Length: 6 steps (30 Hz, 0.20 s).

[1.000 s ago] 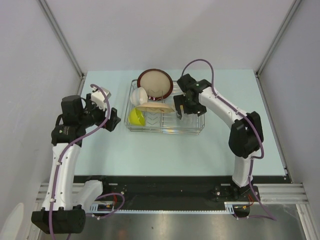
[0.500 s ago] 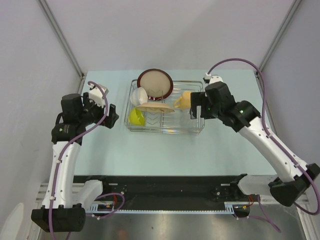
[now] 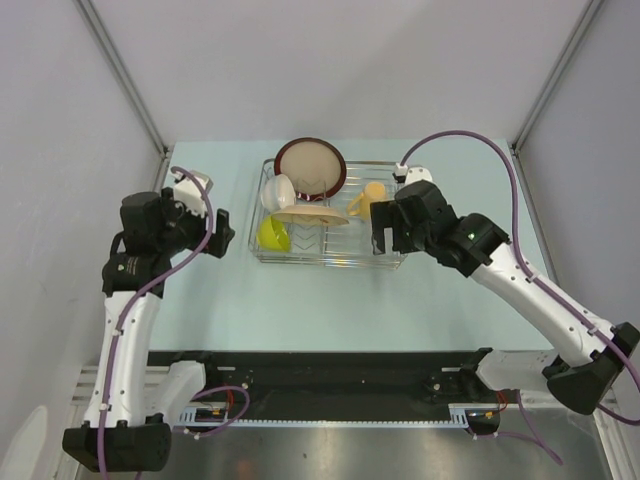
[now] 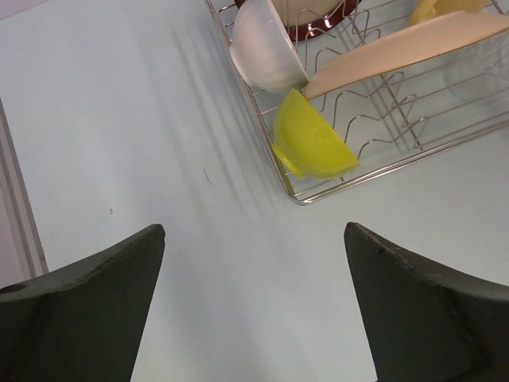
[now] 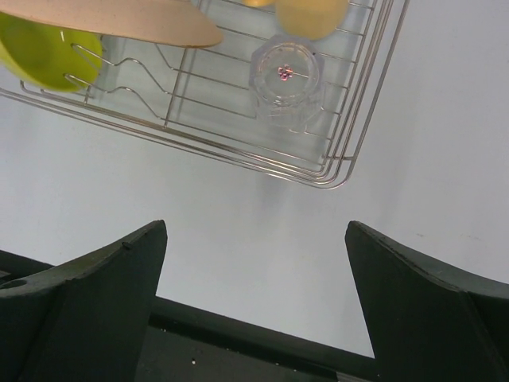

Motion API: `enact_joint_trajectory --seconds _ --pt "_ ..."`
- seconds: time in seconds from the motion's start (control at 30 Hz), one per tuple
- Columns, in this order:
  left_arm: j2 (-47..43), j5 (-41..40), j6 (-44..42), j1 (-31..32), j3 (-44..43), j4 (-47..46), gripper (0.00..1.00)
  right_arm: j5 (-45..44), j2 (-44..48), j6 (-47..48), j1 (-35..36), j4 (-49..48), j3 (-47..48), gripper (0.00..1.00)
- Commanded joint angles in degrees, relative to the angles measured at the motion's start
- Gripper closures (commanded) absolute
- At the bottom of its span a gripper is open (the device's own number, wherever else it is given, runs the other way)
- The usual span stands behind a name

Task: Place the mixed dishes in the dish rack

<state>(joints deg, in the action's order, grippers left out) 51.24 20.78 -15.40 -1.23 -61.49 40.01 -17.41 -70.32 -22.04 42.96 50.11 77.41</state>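
Note:
The dish rack (image 3: pixel 300 258), a silver wire basket, holds all the dishes I can see. A dark-red-rimmed plate (image 3: pixel 311 166) leans at its back. The white bowl (image 3: pixel 279 192) and lime-green bowl (image 3: pixel 273 234) stand on edge at its left end. A cream plate (image 3: pixel 310 214) lies tilted across the middle, with the tan mug (image 3: pixel 369 198) beside it. The clear glass (image 5: pixel 285 76) stands in the rack's near right corner. My right gripper (image 3: pixel 385 232) hangs open and empty over that corner. Left of the rack, my left gripper (image 3: pixel 222 238) is open over bare table.
The black rail (image 3: pixel 330 365) runs along the table's near edge and shows under the right fingers (image 5: pixel 87 294). Grey walls close in the left, back and right. The rack's near left corner (image 4: pixel 298 197) lies just ahead of the left gripper (image 4: pixel 254 231).
The right arm has risen over the rack's right end, uncovering the mug in the rack. The left arm has hardly moved.

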Motion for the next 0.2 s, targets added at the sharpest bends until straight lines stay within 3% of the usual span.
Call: enact_joint_trajectory --seconds 0.0,0.17 --pt "-1.32 -0.91 1.51 0.27 -0.20 -1.60 0.00 -1.31 2.56 -0.11 1.51 -1.15 0.20 0.00" --pt "-1.50 -1.44 2.03 0.27 0.15 -2.04 0.00 -3.33 4.93 0.78 2.13 -1.41 0.20 0.00"
